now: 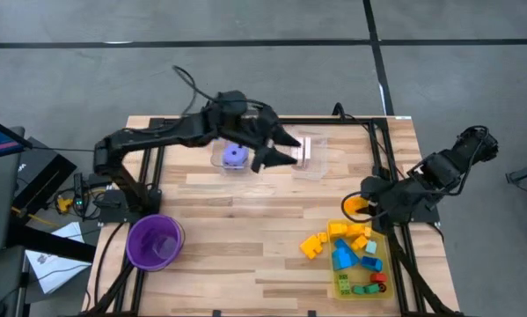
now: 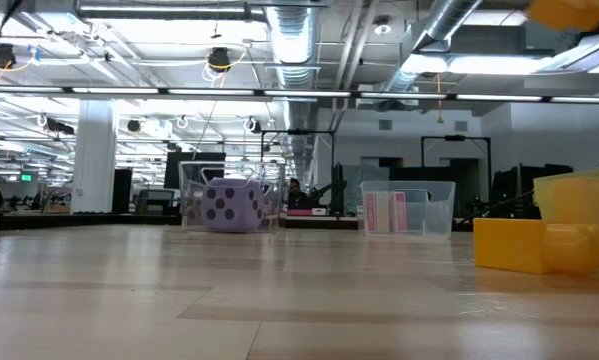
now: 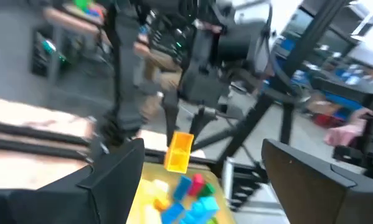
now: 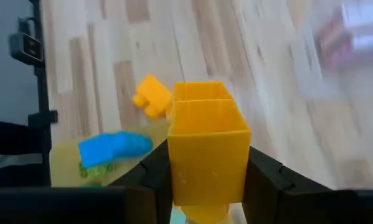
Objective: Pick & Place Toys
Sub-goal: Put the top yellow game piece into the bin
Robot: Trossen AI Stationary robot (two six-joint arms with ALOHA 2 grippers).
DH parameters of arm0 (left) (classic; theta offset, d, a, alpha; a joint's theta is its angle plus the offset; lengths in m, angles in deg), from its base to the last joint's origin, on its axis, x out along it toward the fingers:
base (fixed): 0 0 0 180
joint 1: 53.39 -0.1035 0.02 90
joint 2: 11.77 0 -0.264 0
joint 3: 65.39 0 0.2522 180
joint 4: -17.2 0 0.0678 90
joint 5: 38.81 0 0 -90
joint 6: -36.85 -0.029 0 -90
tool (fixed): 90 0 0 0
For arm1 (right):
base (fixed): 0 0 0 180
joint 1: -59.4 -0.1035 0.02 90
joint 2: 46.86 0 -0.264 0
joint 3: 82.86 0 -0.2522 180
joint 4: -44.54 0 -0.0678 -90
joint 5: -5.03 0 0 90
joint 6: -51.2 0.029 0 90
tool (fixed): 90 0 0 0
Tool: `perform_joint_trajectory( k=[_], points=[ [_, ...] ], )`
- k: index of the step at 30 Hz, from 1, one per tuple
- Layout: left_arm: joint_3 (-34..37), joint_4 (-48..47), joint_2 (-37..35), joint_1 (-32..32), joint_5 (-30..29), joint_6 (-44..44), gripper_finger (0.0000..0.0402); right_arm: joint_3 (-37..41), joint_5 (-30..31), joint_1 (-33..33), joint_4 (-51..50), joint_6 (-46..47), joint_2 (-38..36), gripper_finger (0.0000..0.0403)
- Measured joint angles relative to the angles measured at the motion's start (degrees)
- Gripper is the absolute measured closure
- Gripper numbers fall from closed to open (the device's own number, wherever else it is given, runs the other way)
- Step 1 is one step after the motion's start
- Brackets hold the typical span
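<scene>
Two clear boxes (image 1: 309, 157), one purple cup (image 1: 155, 240), one purple die (image 1: 235, 156) (boxed), one yellow tray (image 1: 342, 283).

A light wooden-plank table (image 1: 245, 229) carries two clear boxes at its far edge: one (image 1: 230, 157) holds a purple dotted die, the other (image 1: 311, 157) pink-white cards. A purple round cup (image 1: 155, 241) stands near the left edge. A yellow tray (image 1: 344, 283) of coloured blocks sits at the near right corner, a loose yellow block (image 1: 313, 245) beside it.

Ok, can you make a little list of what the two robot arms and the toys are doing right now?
left gripper: open, empty, above the clear boxes
right gripper: shut on yellow block, raised near the yellow tray
purple die: inside one clear box
pink cards: inside the other clear box
purple cup: near the table's front left corner
</scene>
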Motion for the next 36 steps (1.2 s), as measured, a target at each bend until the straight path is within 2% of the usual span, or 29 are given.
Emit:
perform_joint_trajectory(
  k=[7, 10, 14, 21, 26, 36],
  points=[
    [0.0, -8.0, -8.3, 1.6, -12.8, -5.0, 0.0082, 1.9, -3.3, -2.7, -7.7, 18.1, -1.0, 0.0275],
    [0.0, -9.5, -10.3, 3.1, -18.5, -5.1, 0.0082, 5.8, -5.1, -3.8, -8.1, 26.0, -3.5, 0.0275],
    [0.0, -10.4, -11.0, 4.8, -22.6, -5.1, 0.0082, 12.4, -7.2, -4.6, -6.2, 33.7, -7.0, 0.0275],
    [0.0, -13.9, -10.8, 5.6, -25.5, -4.6, 0.0082, 21.6, -10.4, -4.6, 0.5, 44.6, -13.3, 0.0275],
    [0.0, -15.5, -10.8, 5.5, -25.7, -4.5, 0.0082, 25.4, -12.2, -4.6, 0.9, 50.7, -16.2, 0.0275],
    [0.0, -15.4, -10.8, 5.6, -25.6, -4.2, 0.0082, 26.4, -12.2, -4.6, 0.7, 50.7, -16.1, 0.0275]
  ],
)
